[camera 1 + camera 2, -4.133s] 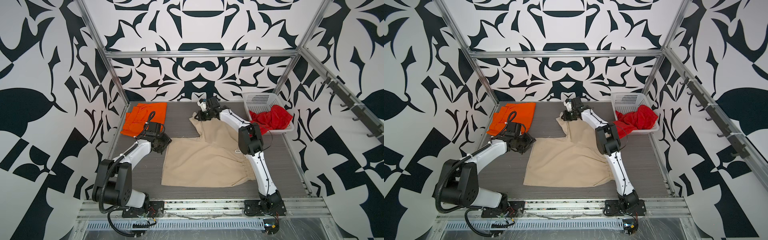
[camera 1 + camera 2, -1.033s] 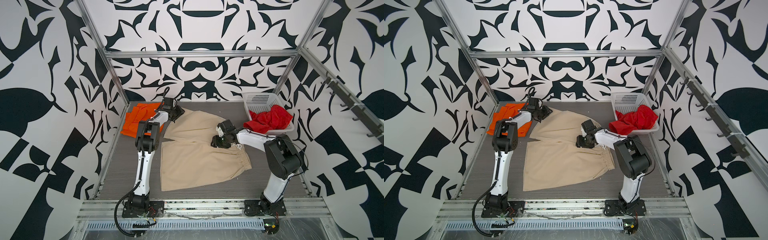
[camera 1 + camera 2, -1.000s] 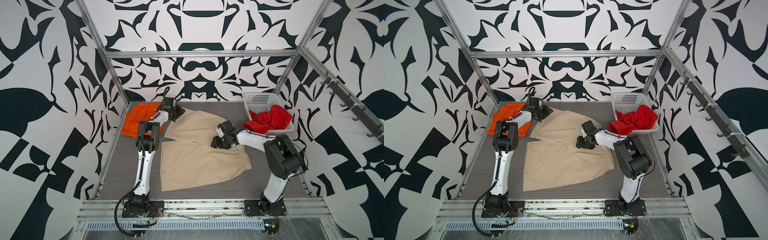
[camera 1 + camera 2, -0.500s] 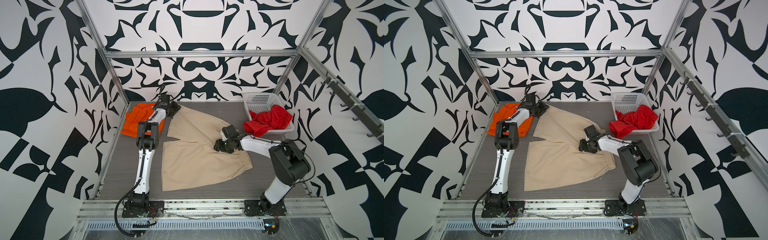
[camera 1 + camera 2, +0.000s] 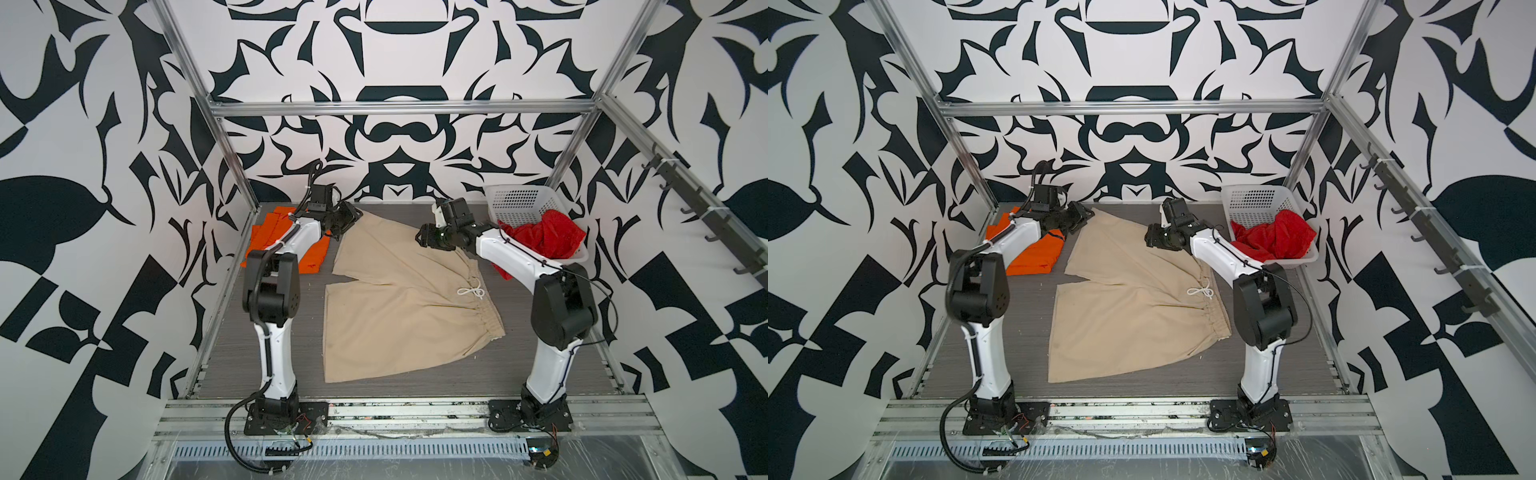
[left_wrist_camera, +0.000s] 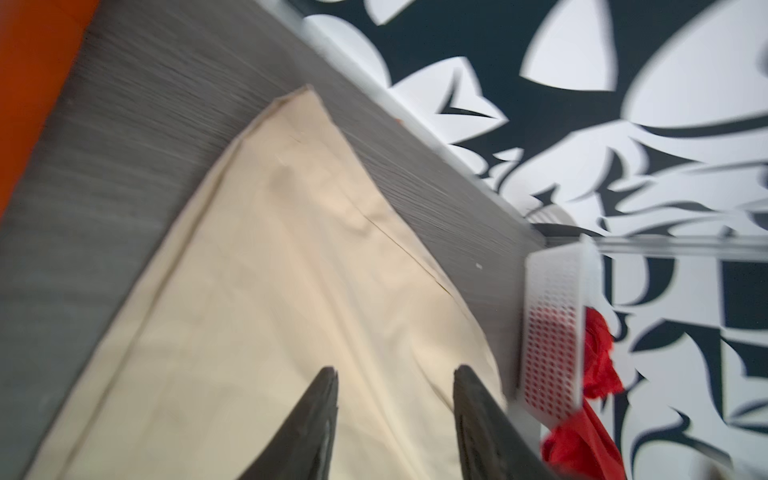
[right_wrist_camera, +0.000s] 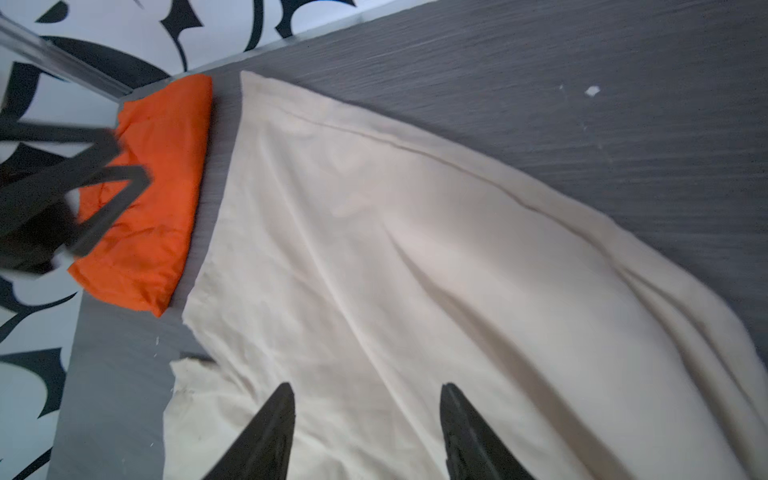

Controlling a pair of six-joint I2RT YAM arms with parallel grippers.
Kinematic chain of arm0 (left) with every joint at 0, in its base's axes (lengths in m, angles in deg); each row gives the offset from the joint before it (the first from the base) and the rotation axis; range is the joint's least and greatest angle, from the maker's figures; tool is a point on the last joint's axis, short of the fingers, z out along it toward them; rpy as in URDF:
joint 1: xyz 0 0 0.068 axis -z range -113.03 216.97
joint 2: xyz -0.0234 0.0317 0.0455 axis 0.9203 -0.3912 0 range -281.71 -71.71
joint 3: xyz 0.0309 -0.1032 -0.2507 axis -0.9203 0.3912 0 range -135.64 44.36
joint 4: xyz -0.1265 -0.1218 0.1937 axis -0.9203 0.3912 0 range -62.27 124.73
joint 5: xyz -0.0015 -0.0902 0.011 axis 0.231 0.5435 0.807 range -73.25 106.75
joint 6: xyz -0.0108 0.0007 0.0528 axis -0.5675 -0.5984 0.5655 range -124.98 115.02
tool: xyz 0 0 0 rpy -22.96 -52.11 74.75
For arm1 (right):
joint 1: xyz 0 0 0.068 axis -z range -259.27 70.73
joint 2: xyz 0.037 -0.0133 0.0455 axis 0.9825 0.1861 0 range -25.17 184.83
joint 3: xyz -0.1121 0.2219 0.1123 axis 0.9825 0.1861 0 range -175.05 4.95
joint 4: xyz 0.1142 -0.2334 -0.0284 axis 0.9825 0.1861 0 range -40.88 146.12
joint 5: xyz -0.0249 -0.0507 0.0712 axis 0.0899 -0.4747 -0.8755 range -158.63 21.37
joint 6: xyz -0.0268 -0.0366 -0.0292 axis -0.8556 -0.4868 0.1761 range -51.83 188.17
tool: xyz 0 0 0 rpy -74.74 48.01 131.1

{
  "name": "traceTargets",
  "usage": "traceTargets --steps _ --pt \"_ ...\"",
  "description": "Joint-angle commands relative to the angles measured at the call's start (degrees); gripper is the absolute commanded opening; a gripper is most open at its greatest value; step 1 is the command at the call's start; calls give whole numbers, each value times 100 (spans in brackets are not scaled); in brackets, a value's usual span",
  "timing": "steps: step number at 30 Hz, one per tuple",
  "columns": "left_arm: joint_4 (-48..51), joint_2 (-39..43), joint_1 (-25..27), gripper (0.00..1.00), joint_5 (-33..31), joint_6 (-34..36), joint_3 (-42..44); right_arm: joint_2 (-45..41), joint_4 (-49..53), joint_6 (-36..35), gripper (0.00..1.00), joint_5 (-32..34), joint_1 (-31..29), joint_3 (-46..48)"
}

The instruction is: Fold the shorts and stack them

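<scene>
Approx 1/3 done: orange shorts [image 5: 313, 259] already folded, lying at 10 o'clk on table [image 5: 457, 382], prob the base of the stack. Beige shorts [image 5: 399, 299] = current item, spread flat at centre, no fold yet. Waistband w/ white drawstring [image 5: 471, 289] faces 3-4 o'clk, legs point to 9, far leg angled toward 11. Cloth mostly smooth, a few soft creases, looks thin + floppy. Red shorts [image 5: 548, 237] untouched, crumpled in white basket [image 5: 519, 203] at 1-2 o'clk, part hanging over the rim. L gripper [image 5: 351, 218] at beige far-leg corner, 11 o'clk, just beside orange; fingers [image 6: 316, 424] apart, nothing between. R gripper [image 5: 422, 239] over beige far edge at 1 o'clk; fingers [image 7: 270, 432] apart too, empty. To do: fold beige, stack on orange, then red.
</scene>
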Motion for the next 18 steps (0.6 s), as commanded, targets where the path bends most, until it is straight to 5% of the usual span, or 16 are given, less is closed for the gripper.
traceTargets --steps 1,8,18 --pt "27 411 93 49 29 203 883 470 410 -210 59 53 194 -431" --pt "-96 684 209 48 4 117 2025 1239 563 -356 59 -43 393 -1076" --pt "133 115 229 47 -856 413 2141 1749 603 -264 58 95 781 -1002"
